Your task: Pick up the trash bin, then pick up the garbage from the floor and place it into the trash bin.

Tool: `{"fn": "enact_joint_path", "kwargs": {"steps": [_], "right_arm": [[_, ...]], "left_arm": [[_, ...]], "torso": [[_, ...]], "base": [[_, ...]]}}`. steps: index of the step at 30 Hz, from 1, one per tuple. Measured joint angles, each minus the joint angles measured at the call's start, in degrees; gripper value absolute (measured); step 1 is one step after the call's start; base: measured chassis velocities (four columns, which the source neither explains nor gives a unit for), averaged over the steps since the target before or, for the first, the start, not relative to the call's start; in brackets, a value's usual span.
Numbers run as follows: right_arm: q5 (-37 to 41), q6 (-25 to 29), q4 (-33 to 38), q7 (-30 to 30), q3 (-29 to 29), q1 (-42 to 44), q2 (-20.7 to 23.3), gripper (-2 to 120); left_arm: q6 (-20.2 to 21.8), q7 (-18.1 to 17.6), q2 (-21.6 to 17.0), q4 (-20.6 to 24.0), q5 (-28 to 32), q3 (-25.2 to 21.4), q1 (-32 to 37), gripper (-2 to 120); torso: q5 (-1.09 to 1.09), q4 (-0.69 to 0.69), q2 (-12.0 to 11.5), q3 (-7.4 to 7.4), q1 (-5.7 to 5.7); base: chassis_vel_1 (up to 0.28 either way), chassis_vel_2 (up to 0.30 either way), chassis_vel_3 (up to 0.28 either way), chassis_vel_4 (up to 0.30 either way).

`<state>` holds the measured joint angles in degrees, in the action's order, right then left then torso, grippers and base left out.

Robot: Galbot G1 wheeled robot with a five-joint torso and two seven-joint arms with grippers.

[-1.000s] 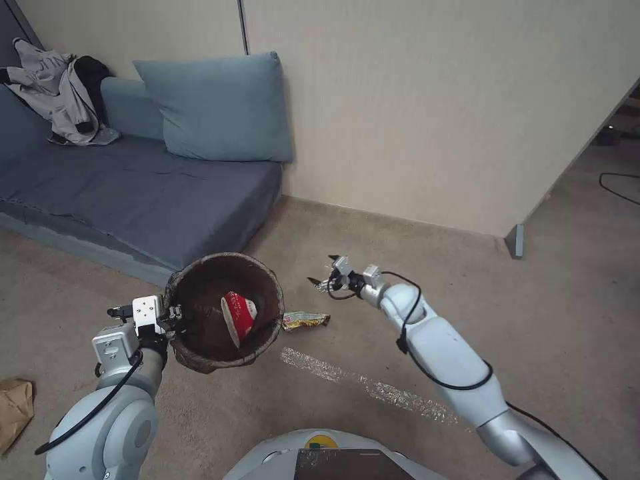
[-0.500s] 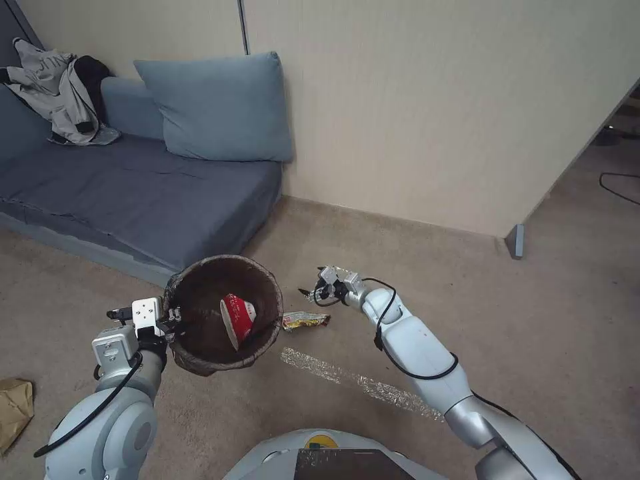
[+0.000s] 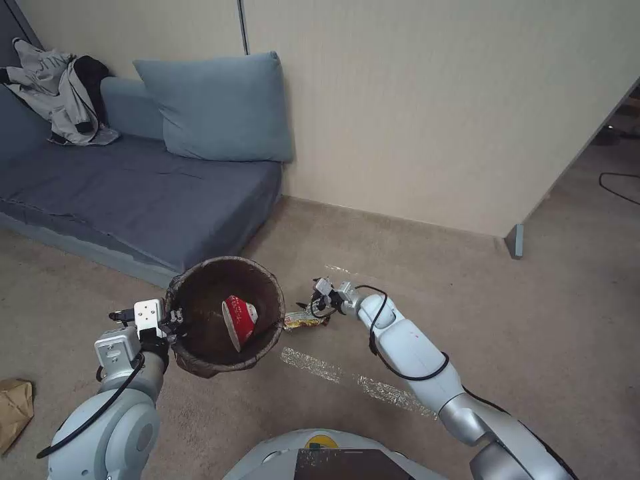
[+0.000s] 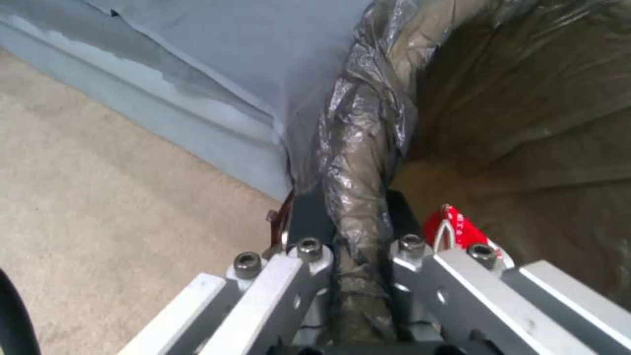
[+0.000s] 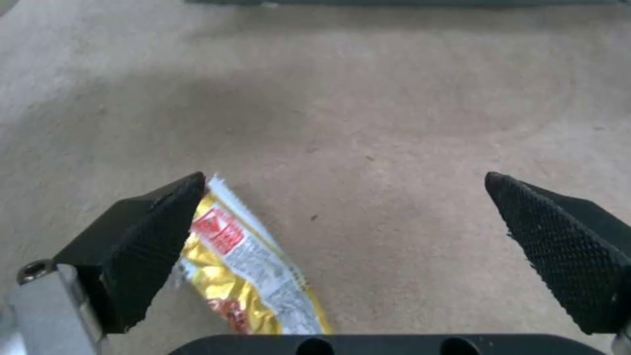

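Note:
My left gripper is shut on the near-left rim of the trash bin and holds it off the carpet. In the left wrist view the gripper clamps the bag-wrapped rim. A red-and-white cup lies inside the bin. One piece of garbage, a yellow wrapper, lies on the carpet just right of the bin. My right gripper hangs open just above its far end. In the right wrist view the wrapper lies beside one fingertip of the open gripper.
A blue sofa with a pillow and a grey jacket stands behind the bin. A crumpled brown paper bag lies at the far left. A shiny strip crosses the carpet. A partition foot and cable are at the right.
My right arm has swung left and down, bringing its open gripper from higher up on the right to just over the yellow wrapper. The bin and left gripper have barely shifted.

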<state>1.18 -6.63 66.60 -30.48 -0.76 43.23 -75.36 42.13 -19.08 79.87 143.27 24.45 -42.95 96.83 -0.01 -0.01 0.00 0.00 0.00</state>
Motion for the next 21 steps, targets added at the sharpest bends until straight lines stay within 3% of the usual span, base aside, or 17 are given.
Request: {"fn": "enact_joint_path", "kwargs": {"steps": [21], "right_arm": [[-5.4,3.2,-8.2,-3.7,3.7,-2.6,-2.8,100]], "left_arm": [[0.0,0.0,0.5,0.0,-0.9,0.2,0.8,3]], "torso": [[0.00,0.00,0.0,0.00,0.00]], "base": [[0.000,0.000,0.000,0.000]]}}
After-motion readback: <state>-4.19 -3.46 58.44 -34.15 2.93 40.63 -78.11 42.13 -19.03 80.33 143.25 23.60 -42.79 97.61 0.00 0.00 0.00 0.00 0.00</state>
